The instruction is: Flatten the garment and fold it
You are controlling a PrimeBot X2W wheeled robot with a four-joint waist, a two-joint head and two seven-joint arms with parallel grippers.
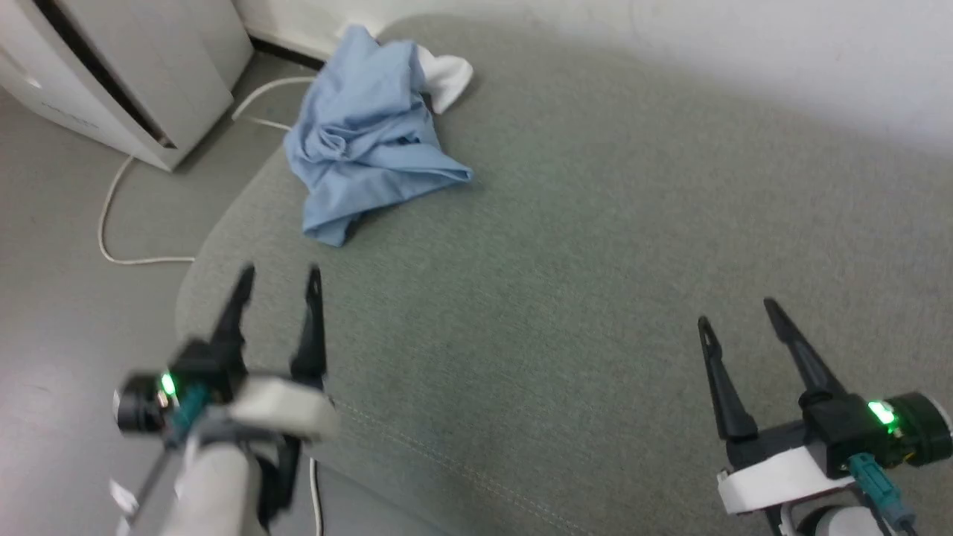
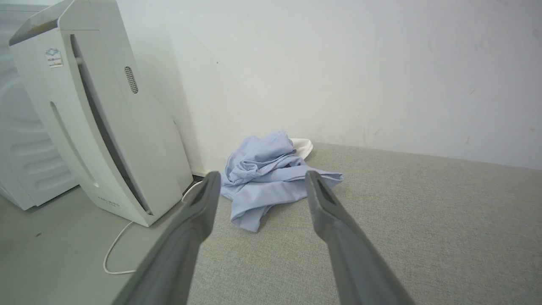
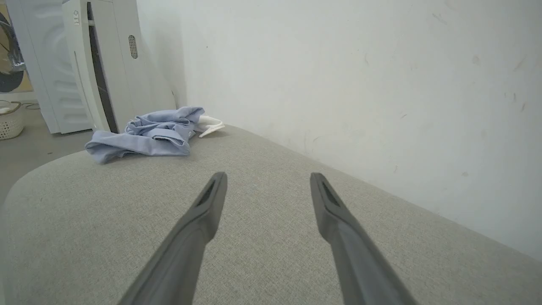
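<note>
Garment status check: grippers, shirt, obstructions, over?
Left gripper open, empty. Right gripper open, empty. Garment crumpled, untouched, far left corner of gray cushion. No obstacle between.

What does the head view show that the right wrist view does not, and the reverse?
The head view adds the open left gripper and a white cable on the floor. The right wrist view adds a pale basket on the floor at its left edge. Both show the crumpled garment, the grey cushion, the white appliance and the open right gripper.
</note>
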